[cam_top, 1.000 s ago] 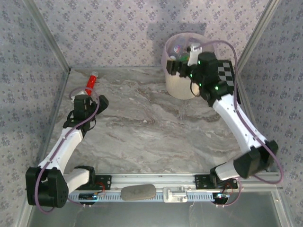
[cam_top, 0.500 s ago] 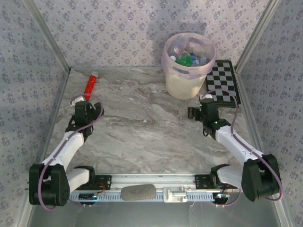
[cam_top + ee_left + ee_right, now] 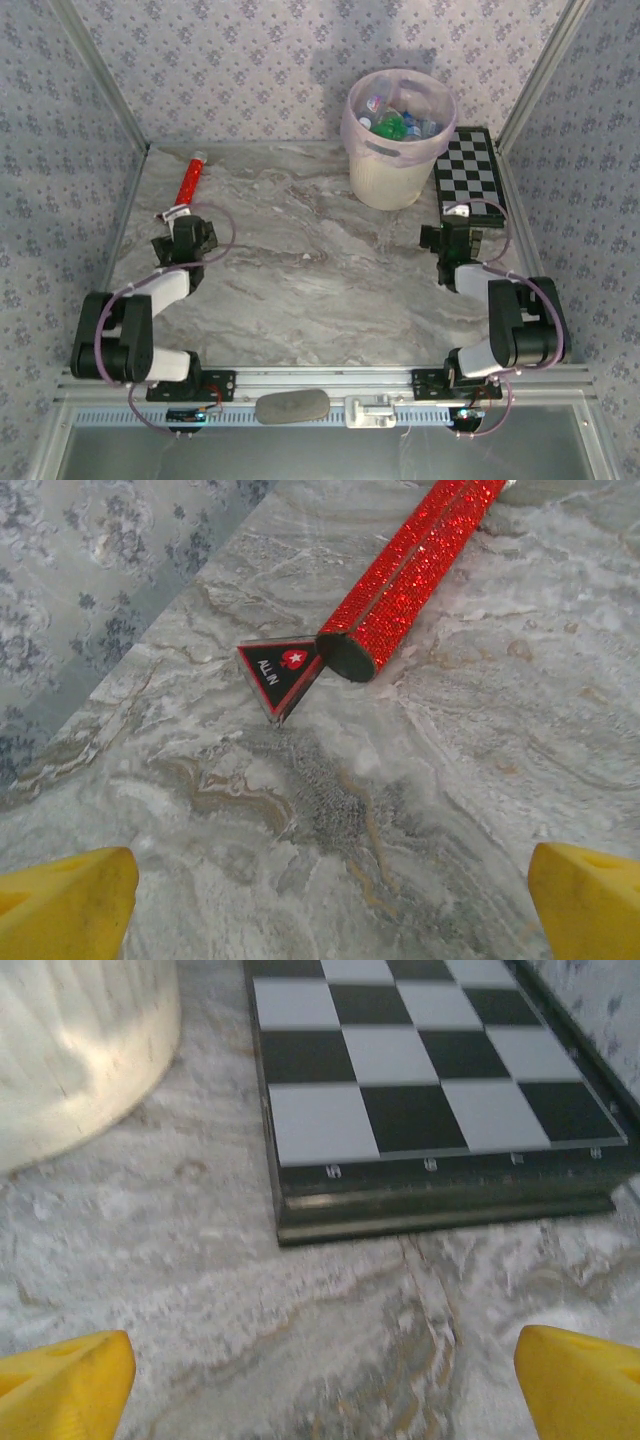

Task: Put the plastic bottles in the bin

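The cream-white bin (image 3: 390,175) with its pinkish bag stands at the back of the table, and its wall (image 3: 70,1050) fills the top left of the right wrist view. Several plastic bottles (image 3: 400,118), clear and green, lie inside it. My left gripper (image 3: 178,243) is open low over the table's left side, its yellow fingertips (image 3: 60,905) wide apart over bare marble. On the right side my right gripper (image 3: 460,240) is open too, fingertips (image 3: 585,1380) spread over bare marble just in front of the checkerboard.
A glittery red tube (image 3: 189,178) (image 3: 415,570) lies at the back left, a small black triangular tag (image 3: 280,672) at its near end. The black-and-white checkerboard (image 3: 468,172) (image 3: 420,1070) lies right of the bin. Patterned walls close in the sides.
My right arm pulled back from over the bin and folded down to the table by the checkerboard. My left arm also drew back toward its base. Both grippers stayed open.
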